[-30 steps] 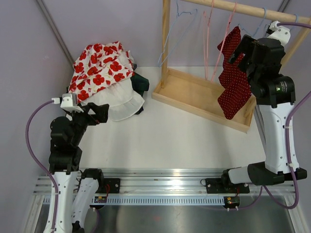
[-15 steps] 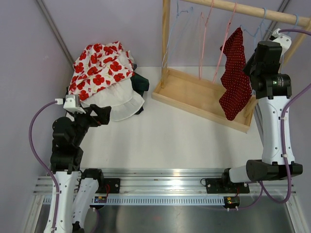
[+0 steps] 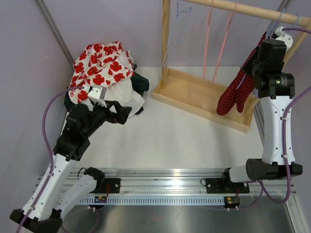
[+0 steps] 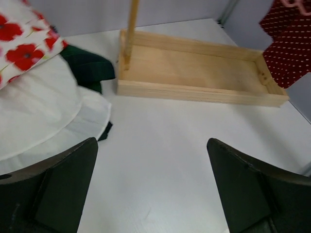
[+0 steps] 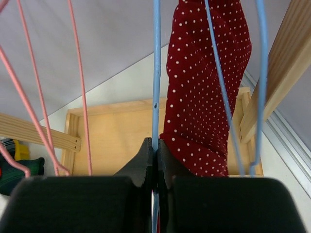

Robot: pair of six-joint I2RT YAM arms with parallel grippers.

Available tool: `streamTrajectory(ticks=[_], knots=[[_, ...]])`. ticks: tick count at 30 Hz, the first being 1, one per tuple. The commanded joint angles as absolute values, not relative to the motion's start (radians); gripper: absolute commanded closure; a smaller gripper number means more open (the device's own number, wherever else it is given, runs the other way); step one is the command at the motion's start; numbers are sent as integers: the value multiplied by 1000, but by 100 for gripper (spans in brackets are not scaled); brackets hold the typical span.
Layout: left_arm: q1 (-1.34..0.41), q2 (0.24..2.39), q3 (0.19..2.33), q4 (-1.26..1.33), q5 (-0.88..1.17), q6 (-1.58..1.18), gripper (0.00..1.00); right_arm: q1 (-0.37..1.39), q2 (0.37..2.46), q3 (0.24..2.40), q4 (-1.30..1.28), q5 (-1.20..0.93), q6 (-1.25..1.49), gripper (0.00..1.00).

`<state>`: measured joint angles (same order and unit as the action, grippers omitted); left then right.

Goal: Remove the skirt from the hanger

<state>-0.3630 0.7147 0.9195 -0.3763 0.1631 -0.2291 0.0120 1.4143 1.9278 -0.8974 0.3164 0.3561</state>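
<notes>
- Your left pincer (image 3: 119,112) is spread wide with nothing between its fingers (image 4: 53,189), and it is held above the counter (image 3: 170,141)
- Behind that pincer and to its left lies a heap of clothes. A flowered cloth (image 3: 99,63) is on top, and a white garment (image 3: 126,99) beneath it reaches almost to the pincer's left finger. A dark green garment (image 3: 142,82) pokes out on the heap's right side
- Ahead of the left pincer, and well apart from it, sits the rack's wooden tray (image 3: 194,92), with the upright post (image 3: 165,39) rising from its left end
- Two pink hangers (image 3: 209,39) dangle from the rail (image 3: 243,8), to the left of your right pincer
- Your right pincer (image 5: 156,145) is up near the rail, pressed together on the left wire of the blue hanger (image 5: 156,73)
- The skirt (image 5: 204,97), dark red with white dots, is draped on that hanger, just right of the pinched wire and beyond the fingertips
- Seen from above, the skirt hangs below and to the left of the right pincer, over the tray's right end
</notes>
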Motion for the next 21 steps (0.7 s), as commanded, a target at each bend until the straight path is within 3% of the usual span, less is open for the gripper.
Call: streamTrajectory(ticks=[1,11,16,21], knots=[[-570,829,1078,-281,60,-163,1,9,1373,2037,-873,241,382,100],[-1012,1222,1339,-5,337,-144,1,9,1238,2065,-963,62,457,100],[-1153,1420,1431,95,299,-146,1,11,1189,2069,-1005,-23,502,100],[-1184,1519,1473,176,227,-170,2,11,1146,2071,-1028,-106,546,100]])
